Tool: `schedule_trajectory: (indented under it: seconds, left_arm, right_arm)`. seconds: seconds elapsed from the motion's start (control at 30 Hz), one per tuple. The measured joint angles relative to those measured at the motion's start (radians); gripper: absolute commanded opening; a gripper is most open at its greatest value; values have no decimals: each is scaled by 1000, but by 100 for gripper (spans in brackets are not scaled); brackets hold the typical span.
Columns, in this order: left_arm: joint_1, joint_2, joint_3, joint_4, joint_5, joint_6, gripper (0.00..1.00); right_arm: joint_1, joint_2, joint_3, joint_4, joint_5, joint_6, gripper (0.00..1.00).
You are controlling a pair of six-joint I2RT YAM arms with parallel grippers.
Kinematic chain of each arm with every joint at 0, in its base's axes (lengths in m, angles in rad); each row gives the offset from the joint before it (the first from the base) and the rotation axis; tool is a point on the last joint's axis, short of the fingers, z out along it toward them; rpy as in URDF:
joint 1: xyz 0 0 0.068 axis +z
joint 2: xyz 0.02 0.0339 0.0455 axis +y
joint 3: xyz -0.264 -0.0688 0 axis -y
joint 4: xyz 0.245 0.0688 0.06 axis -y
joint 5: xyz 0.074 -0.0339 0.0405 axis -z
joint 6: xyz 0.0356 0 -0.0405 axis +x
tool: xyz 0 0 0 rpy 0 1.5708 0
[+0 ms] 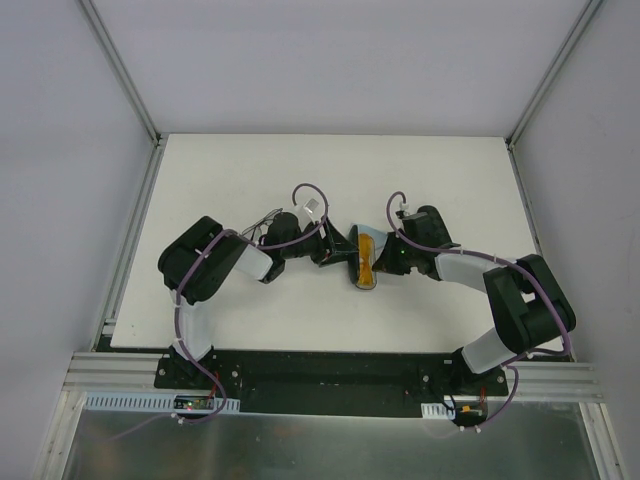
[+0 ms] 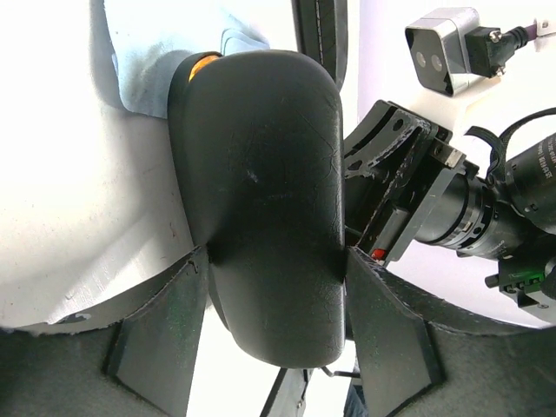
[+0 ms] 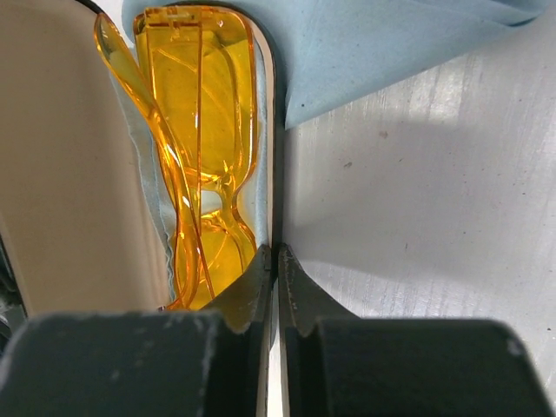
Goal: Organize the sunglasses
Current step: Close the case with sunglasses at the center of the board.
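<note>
Bench (image 1: 300, 180): white and flat, with both arms reaching in over its middle.
Left arm (image 1: 205, 262): comes in from the left, its wrist at the left side of the case.
Right arm (image 1: 520, 300): bends in from the right, its wrist at the case's other side.
Black case (image 3: 270, 156): lies open in the middle of the bench between the two wrists, with a pale beige lining inside.
Lid (image 2: 261, 191): a smooth black shell that fills most of the left wrist view.
Light-blue cloth (image 3: 391, 52): lies under the glasses in the case and spills over the rim onto the bench.
Orange sunglasses (image 3: 204, 130): folded and lying inside the open case on the cloth, close along the rim. From above they show as an orange strip (image 1: 364, 260); past the lid's edge only a sliver shows.
Left fingers (image 2: 156, 339): set wide apart, one on each side of the lid, still closing on its shell, so they don't have hold of it yet.
Right fingers (image 3: 243, 304): all but closed, pinching the thin rim of the case between their tips (the glasses themselves are not touched).
</note>
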Motion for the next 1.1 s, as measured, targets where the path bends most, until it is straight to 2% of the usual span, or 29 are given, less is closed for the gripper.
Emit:
schedule_trajectory:
  seconds: [0.23,0.5,0.77,1.1]
  left_arm:
    - [0,5,23,-28,1,11,46]
    - [-9,4,91,-146,-9,74,42]
    - [-45,-22,213,-403,-82,196,40]
    - [-119,-27,396,-745,-244,352,38]
  right_arm:
    - [-3,0,0,0,13,0,1]
    - [-8,-5,0,-1,30,-3,1]
    - [-12,-8,0,-1,47,-5,1]
    - [-12,-12,0,-1,70,-7,1]
